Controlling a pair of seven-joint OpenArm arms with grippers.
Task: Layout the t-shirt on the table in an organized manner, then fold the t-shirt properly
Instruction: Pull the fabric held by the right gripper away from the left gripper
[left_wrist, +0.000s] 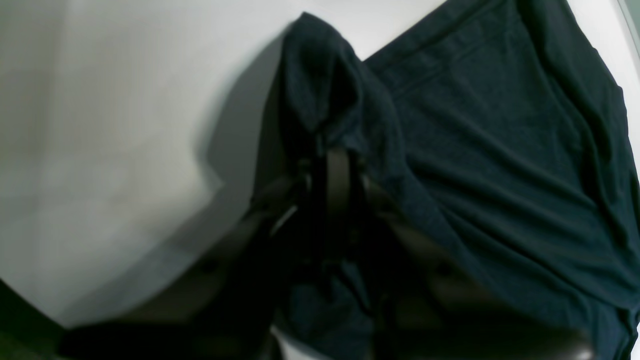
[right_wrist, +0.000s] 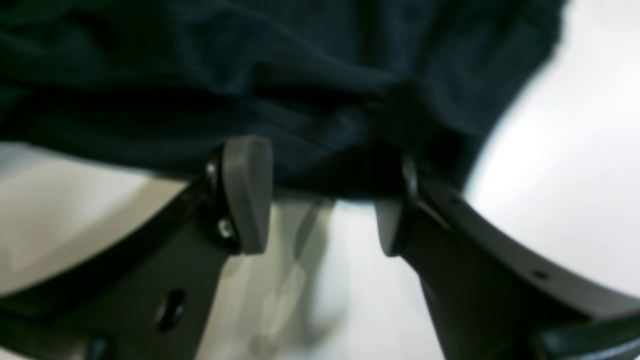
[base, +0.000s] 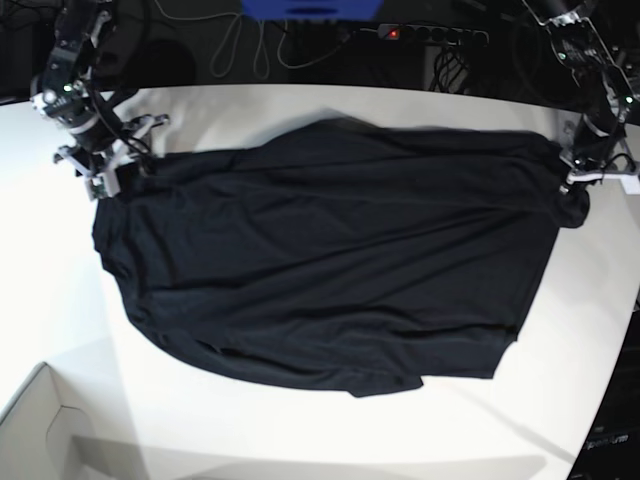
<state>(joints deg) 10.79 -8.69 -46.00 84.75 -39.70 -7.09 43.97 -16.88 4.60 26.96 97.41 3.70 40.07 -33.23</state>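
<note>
The t-shirt (base: 320, 250) lies spread across the middle of the table (base: 300, 420), running from nine o'clock to three. At three o'clock the left gripper (base: 578, 180) is clamped on a bunched corner of the fabric — that corner rides up off the tabletop. At ten o'clock the right gripper (right_wrist: 325, 200) stands wide — its pads (right_wrist: 247, 192) hold nothing, the shirt's edge just beyond them.

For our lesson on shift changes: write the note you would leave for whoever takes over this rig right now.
Left gripper: shut on a corner of the t-shirt, lifted off the table.
Right gripper: open, at the shirt's opposite edge, holding nothing.
Shirt: spread across the table, wrinkled, one edge bunched.
Done: rough layout.
Left: smooth it flat, then all the folds.
</note>
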